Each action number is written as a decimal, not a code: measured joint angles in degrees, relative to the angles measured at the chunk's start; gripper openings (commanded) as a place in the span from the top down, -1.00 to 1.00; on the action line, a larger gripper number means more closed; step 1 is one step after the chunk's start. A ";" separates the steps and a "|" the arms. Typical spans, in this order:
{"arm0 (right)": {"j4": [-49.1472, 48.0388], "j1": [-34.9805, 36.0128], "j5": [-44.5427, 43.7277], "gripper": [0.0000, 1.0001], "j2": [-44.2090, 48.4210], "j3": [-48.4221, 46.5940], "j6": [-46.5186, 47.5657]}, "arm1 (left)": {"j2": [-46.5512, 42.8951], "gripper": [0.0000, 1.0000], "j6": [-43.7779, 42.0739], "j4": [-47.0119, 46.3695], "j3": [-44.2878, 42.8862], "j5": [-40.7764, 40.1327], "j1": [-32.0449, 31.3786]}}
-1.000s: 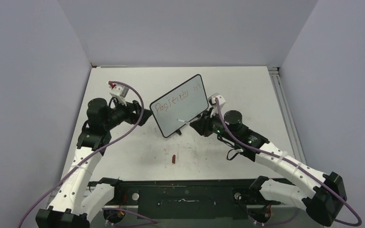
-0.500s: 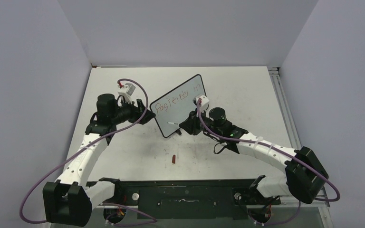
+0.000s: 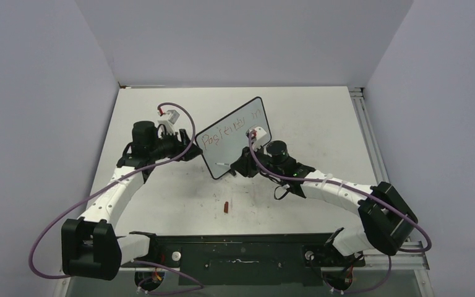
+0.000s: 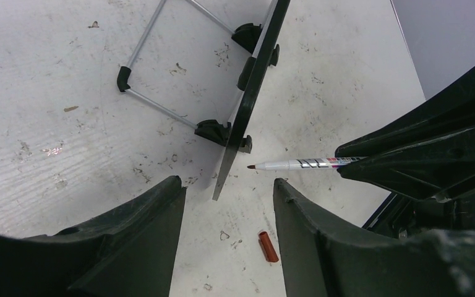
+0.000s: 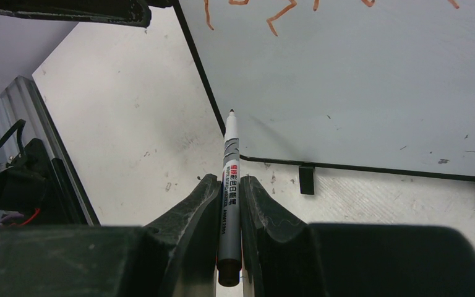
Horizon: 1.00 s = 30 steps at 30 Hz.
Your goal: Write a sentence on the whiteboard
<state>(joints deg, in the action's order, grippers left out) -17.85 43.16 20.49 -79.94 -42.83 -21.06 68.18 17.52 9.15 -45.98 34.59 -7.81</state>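
Observation:
The whiteboard [image 3: 234,137] stands tilted on the table, its black frame seen edge-on in the left wrist view [image 4: 253,80]. The sentence [image 3: 232,129], reddish handwriting, runs across its upper part; only stroke ends [image 5: 278,15] show in the right wrist view. My right gripper [image 5: 230,182] is shut on a white marker [image 5: 230,154], whose tip sits by the board's lower left frame edge [image 5: 222,105]. My left gripper [image 4: 227,185] stands open at the board's left side [image 3: 188,148], the board's lower corner showing between its fingers without touching them. The marker [image 4: 297,164] points at that edge.
A red marker cap [image 3: 226,206] lies on the table in front of the board, also the cap [image 4: 268,246] between my left fingers' view. A wire stand [image 4: 154,105] props the board from behind. Walls enclose the table; a black rail [image 3: 241,250] runs along its near edge.
My left jaws have narrowed and that arm has come closer to the board's left edge. My right arm has carried the marker leftward to the board's lower left.

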 measured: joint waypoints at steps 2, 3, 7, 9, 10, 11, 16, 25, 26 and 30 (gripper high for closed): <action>-0.17 0.00 0.00 0.89 -0.76 0.00 0.11 | 0.74 0.03 0.37 -0.39 0.00 0.22 0.00; -0.26 0.00 0.00 0.89 -1.07 0.00 0.11 | 1.16 0.06 0.52 -0.74 0.00 0.35 0.00; -0.63 0.00 -0.02 0.89 -1.46 0.00 0.26 | 2.64 0.15 1.36 -1.84 -0.02 0.85 0.00; -1.07 0.00 -0.04 0.89 -1.51 -0.02 0.33 | 3.26 0.19 1.51 -2.12 -0.02 1.05 0.00; -1.38 0.00 -0.07 0.89 -1.57 -0.02 0.33 | 3.48 0.20 1.60 -2.14 -0.02 1.09 0.00; -1.79 0.00 -0.07 0.89 -1.75 -0.04 0.35 | 3.63 0.20 1.64 -2.14 -0.02 1.16 0.00; -2.75 0.00 -0.52 0.89 -3.80 -0.61 0.52 | 3.80 0.24 1.81 -2.23 -0.02 1.36 0.00; -3.13 0.00 -1.16 0.89 -4.50 -0.90 0.55 | 3.93 0.32 1.81 -2.45 -0.02 1.38 -0.02; -3.17 0.00 -1.25 0.89 -4.50 -0.90 0.55 | 3.93 0.32 1.81 -2.45 -0.02 1.38 0.00; -3.54 0.00 -1.57 0.89 -4.66 -0.92 0.55 | 3.93 0.33 1.81 -2.47 -0.02 1.42 -0.02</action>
<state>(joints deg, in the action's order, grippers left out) -21.39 43.16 18.92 -84.60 -43.75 -20.51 72.12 19.33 6.68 -46.00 36.01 -7.84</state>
